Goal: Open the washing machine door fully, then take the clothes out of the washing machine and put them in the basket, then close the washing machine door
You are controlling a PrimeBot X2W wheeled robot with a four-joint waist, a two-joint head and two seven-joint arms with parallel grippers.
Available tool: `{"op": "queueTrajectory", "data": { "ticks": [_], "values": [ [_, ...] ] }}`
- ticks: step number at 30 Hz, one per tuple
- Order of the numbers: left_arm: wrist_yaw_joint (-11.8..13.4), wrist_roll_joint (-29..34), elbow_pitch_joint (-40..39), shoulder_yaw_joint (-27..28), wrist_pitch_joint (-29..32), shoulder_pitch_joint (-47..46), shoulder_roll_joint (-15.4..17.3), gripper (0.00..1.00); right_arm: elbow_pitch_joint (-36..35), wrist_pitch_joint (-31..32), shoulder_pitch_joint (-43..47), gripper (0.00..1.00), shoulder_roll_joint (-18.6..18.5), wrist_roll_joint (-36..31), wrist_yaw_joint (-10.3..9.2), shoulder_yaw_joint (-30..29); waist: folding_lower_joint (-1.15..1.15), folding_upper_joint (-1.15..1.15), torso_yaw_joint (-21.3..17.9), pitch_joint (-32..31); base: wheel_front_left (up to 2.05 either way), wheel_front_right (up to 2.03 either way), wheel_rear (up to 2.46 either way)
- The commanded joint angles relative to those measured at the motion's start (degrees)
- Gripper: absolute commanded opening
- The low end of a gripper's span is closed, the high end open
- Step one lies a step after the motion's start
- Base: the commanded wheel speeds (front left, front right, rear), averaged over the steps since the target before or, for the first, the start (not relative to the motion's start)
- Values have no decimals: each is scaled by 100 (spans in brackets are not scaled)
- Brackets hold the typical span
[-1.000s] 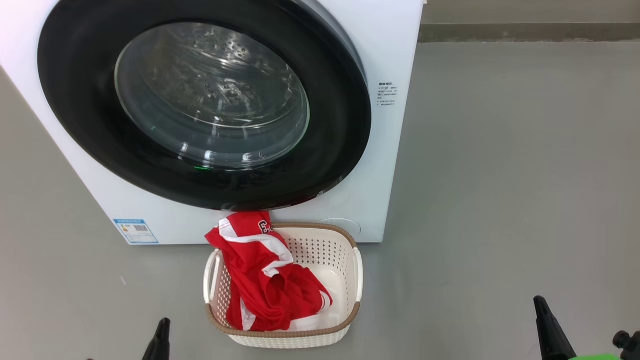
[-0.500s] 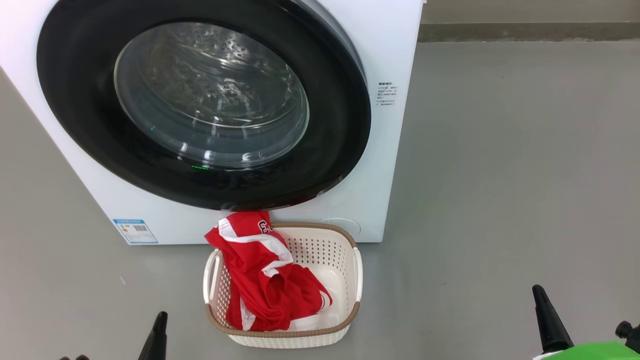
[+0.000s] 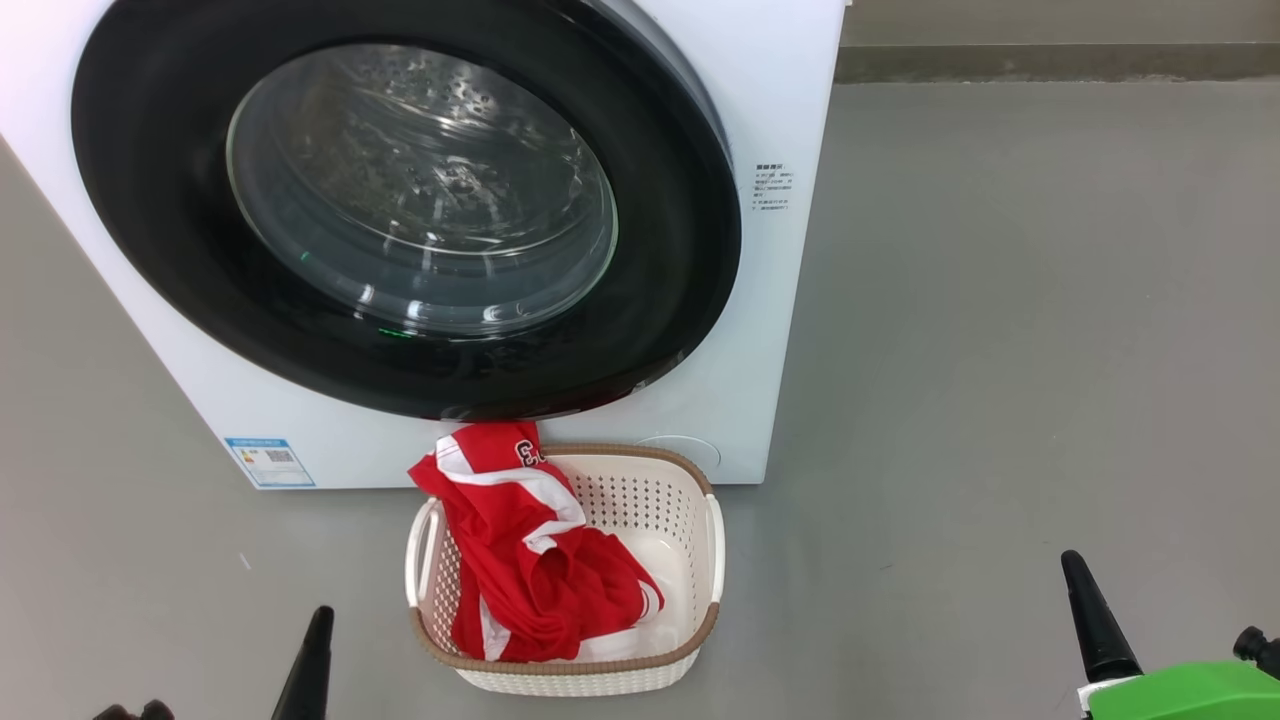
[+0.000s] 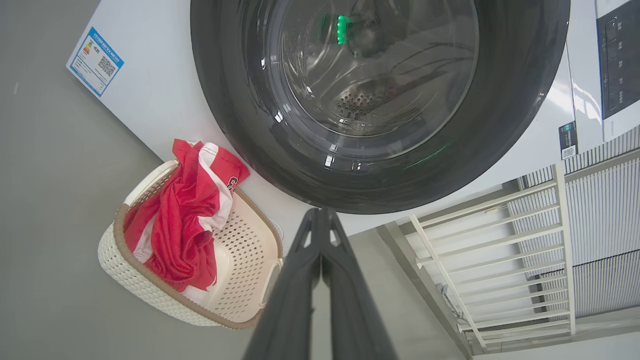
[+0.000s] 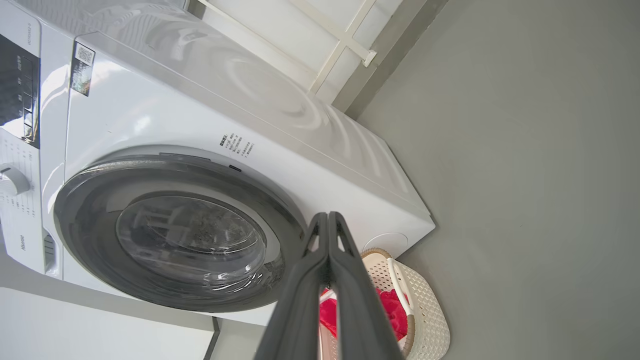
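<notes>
washing machine door [image 3: 420, 190] looks flush on the washing machine [image 3: 785, 100], clothes [image 3: 520, 570] in the basket [image 3: 650, 505] at its foot. left hand [image 3: 322, 615] and right hand [image 3: 1073, 560] pinched closed, empty; confirm it's seated, draw back clear of the basket.

Laundry spot in plain, utility-type room: white front-loading washing machine [image 3: 790, 100] standing on smooth grey floor [image 3: 1000, 350], basket [image 3: 715, 560] holding red clothes [image 3: 520, 570] in front, white barred railing [image 4: 500, 250] along wall.
</notes>
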Motion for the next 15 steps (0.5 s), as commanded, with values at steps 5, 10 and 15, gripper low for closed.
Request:
{"op": "queueTrajectory", "data": {
  "ticks": [5,10,15],
  "values": [
    [-27,-368,-157,208,124,-308,29,0,-118,98,-385,0,-109,422,-4,67,0,0,-3,2,0,0,0],
    [-29,-661,-160,246,209,-353,11,0,-107,183,-466,0,-115,709,-4,66,0,0,-6,4,0,0,0],
    [-30,-955,-163,283,293,-397,-7,0,-96,268,-547,0,-121,996,-4,66,0,0,-9,6,0,0,0]
  ]
}}
